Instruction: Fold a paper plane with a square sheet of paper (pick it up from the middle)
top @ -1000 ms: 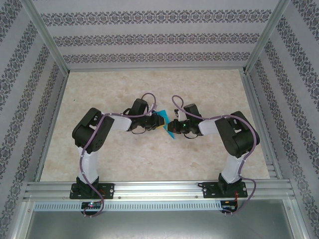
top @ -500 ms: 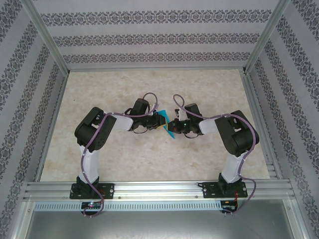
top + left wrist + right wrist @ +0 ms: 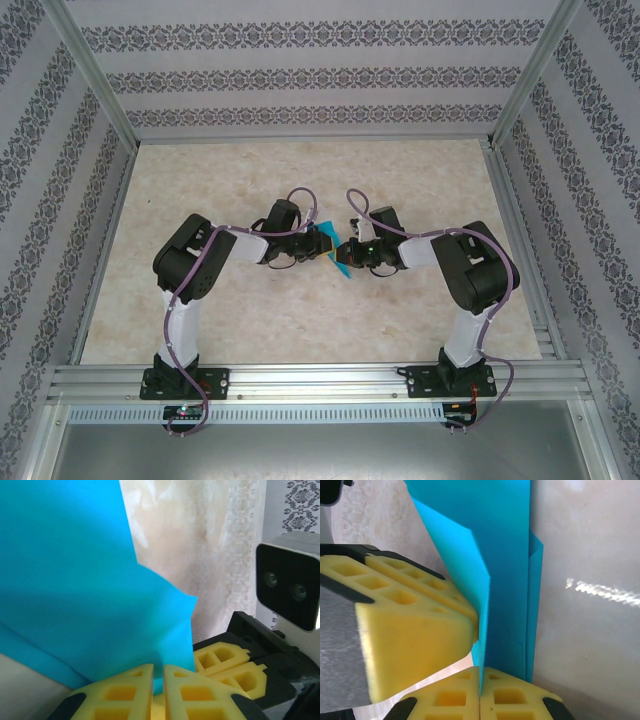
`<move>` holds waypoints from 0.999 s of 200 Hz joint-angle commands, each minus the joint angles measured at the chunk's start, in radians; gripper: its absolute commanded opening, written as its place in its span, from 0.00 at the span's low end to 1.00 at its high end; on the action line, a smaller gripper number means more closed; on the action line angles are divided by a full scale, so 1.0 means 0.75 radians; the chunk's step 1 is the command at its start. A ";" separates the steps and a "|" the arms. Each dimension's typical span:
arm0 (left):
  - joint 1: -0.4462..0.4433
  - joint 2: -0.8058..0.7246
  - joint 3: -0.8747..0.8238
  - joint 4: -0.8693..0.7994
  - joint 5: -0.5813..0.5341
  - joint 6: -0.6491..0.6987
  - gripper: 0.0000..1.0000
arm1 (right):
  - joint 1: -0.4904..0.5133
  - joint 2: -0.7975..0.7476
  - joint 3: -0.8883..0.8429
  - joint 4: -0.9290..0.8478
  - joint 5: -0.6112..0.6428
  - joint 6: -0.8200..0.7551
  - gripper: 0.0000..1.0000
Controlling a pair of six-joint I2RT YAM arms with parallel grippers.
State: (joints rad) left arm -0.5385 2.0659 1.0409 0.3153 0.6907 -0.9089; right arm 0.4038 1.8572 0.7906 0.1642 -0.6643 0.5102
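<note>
The square sheet of paper (image 3: 337,258) is bright teal and folded into layers, held down at the table top between both grippers at the middle. My left gripper (image 3: 322,243) pinches it from the left. In the left wrist view the paper (image 3: 75,580) runs down into the thin slit between my yellow fingers (image 3: 120,690), with the left gripper (image 3: 159,677) shut on it. My right gripper (image 3: 346,252) meets it from the right. In the right wrist view the right gripper (image 3: 480,682) is shut on a creased edge of the paper (image 3: 507,580), and a left finger (image 3: 410,615) presses beside it.
The beige marbled table (image 3: 300,170) lies under both arms, inside a metal frame (image 3: 300,378) with patterned walls. The right arm's wrist camera (image 3: 290,587) and yellow fingers (image 3: 225,662) sit close on the right of the left wrist view.
The left arm has edged slightly right toward the right gripper, and its jaws have tightened a little on the paper. The paper stays held between both grippers.
</note>
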 commanded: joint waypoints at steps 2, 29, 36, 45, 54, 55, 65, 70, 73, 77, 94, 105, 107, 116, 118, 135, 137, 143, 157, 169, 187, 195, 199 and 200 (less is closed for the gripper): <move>-0.016 0.017 0.032 -0.095 -0.055 0.046 0.14 | 0.011 0.059 -0.001 -0.093 0.083 -0.054 0.08; -0.015 0.021 0.038 -0.144 -0.088 0.049 0.14 | 0.012 0.041 0.001 -0.091 0.074 -0.041 0.13; -0.016 0.024 0.042 -0.157 -0.094 0.049 0.14 | 0.012 0.031 0.001 -0.086 0.067 -0.036 0.14; -0.015 0.029 0.044 -0.171 -0.100 0.050 0.13 | 0.012 0.017 0.002 -0.081 0.054 -0.028 0.16; -0.014 0.031 0.047 -0.181 -0.102 0.048 0.13 | 0.013 0.002 0.005 -0.080 0.043 -0.019 0.18; -0.015 0.032 0.046 -0.181 -0.102 0.048 0.13 | 0.012 0.000 0.005 -0.080 0.043 -0.019 0.18; -0.015 0.033 0.043 -0.181 -0.103 0.046 0.13 | 0.009 -0.015 0.010 -0.084 0.039 -0.011 0.19; -0.015 0.031 0.041 -0.183 -0.107 0.046 0.13 | 0.010 -0.024 0.009 -0.084 0.034 -0.006 0.20; -0.014 0.031 0.040 -0.184 -0.107 0.045 0.13 | 0.010 -0.028 0.010 -0.084 0.030 -0.003 0.20; -0.016 0.030 0.039 -0.185 -0.108 0.047 0.13 | 0.010 -0.033 0.011 -0.082 0.026 0.000 0.21; -0.014 0.029 0.036 -0.189 -0.108 0.050 0.13 | 0.008 -0.057 0.010 -0.089 0.015 0.013 0.21; -0.014 0.029 0.034 -0.188 -0.109 0.051 0.13 | 0.008 -0.070 0.005 -0.090 0.009 0.022 0.21; -0.014 0.030 0.035 -0.189 -0.110 0.052 0.13 | 0.008 -0.072 0.005 -0.091 0.007 0.021 0.21; -0.015 0.030 0.033 -0.189 -0.111 0.052 0.13 | 0.006 -0.082 -0.001 -0.092 0.000 0.028 0.21; -0.014 0.030 0.032 -0.189 -0.111 0.052 0.13 | 0.006 -0.084 -0.002 -0.092 -0.001 0.028 0.21; -0.015 0.030 0.028 -0.189 -0.113 0.052 0.13 | 0.006 -0.105 -0.019 -0.096 -0.008 0.041 0.21; -0.015 0.029 0.028 -0.189 -0.113 0.052 0.13 | 0.007 -0.107 -0.021 -0.095 -0.008 0.041 0.21; -0.014 0.031 0.027 -0.188 -0.114 0.052 0.13 | 0.007 -0.113 -0.027 -0.098 -0.006 0.044 0.20; -0.015 0.031 0.023 -0.187 -0.115 0.052 0.13 | 0.004 -0.120 -0.036 -0.110 -0.002 0.045 0.18; -0.014 0.029 0.021 -0.183 -0.113 0.053 0.13 | 0.003 -0.120 -0.043 -0.113 -0.002 0.049 0.16; -0.015 0.026 0.021 -0.183 -0.113 0.054 0.13 | 0.004 -0.108 -0.055 -0.106 -0.008 0.057 0.14; -0.015 0.025 0.019 -0.183 -0.111 0.056 0.13 | 0.004 -0.099 -0.059 -0.103 -0.012 0.057 0.12; -0.016 0.022 0.018 -0.183 -0.112 0.056 0.13 | 0.004 -0.093 -0.060 -0.104 -0.012 0.058 0.12; -0.015 0.023 0.019 -0.184 -0.112 0.056 0.13 | 0.004 -0.092 -0.060 -0.104 -0.012 0.058 0.12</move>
State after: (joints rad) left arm -0.5400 2.0666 1.0672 0.2428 0.6636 -0.8974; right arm 0.4053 1.7920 0.7670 0.0925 -0.6674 0.5449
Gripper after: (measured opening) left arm 0.133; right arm 0.132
